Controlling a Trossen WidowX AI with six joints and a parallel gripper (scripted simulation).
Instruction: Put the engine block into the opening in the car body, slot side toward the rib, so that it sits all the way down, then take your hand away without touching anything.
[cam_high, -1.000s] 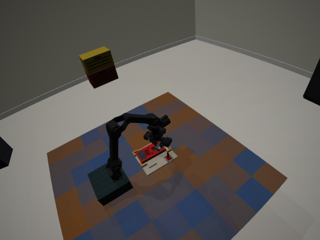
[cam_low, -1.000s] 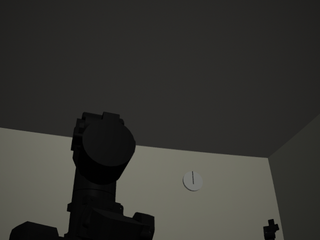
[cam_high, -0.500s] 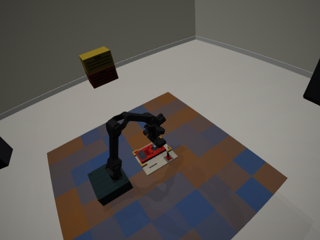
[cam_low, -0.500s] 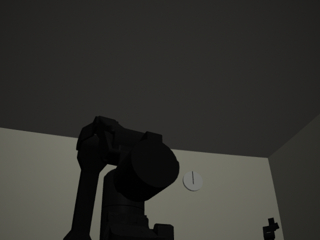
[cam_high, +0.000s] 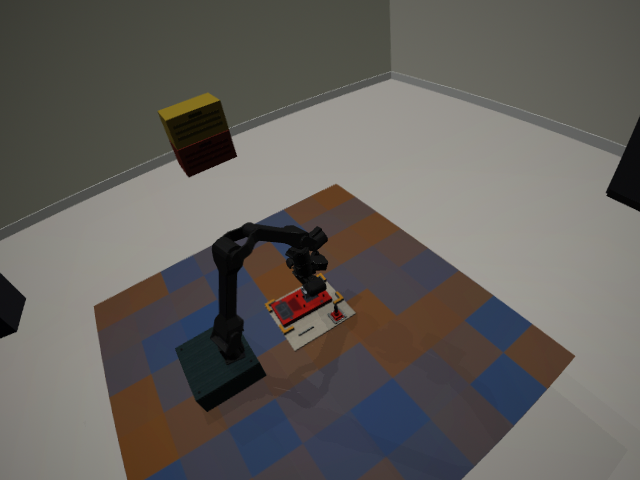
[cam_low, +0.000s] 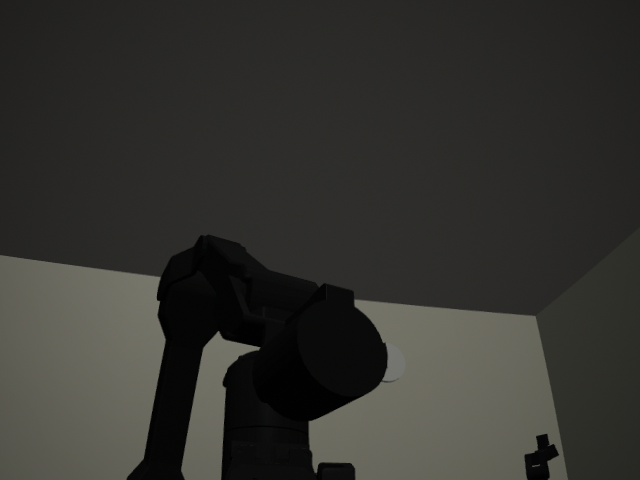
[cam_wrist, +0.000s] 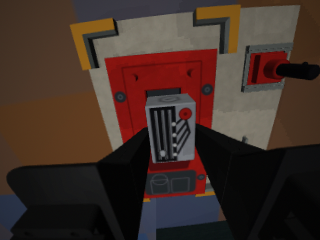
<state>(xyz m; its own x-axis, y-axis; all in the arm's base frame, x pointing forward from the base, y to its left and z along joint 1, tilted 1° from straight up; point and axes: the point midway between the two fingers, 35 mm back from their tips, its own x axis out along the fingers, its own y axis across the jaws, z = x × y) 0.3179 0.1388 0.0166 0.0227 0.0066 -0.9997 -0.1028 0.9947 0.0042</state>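
The engine block (cam_wrist: 171, 132) is a small grey box with black stripes and a red disc on the side facing the wrist camera. My gripper (cam_wrist: 171, 130) (cam_high: 311, 292) is shut on it. The block is held over the middle of the red car body (cam_wrist: 165, 57) (cam_high: 311, 306). In the wrist view, a dark strip of the opening (cam_wrist: 162, 92) shows just beyond the block, and the block hides the rest. I cannot tell how high the block's bottom is. The rib is not visible. The exterior view shows only the arm's upper parts.
The car body lies on a pale board (cam_wrist: 270, 25) (cam_high: 317, 333) between yellow corner brackets (cam_wrist: 232, 27) (cam_high: 286, 329). A red piece with an upright black handle (cam_wrist: 297, 70) (cam_high: 336, 306) stands beside it in a grey frame. A thin dark slot or bar (cam_high: 306, 330) marks the board's near side.
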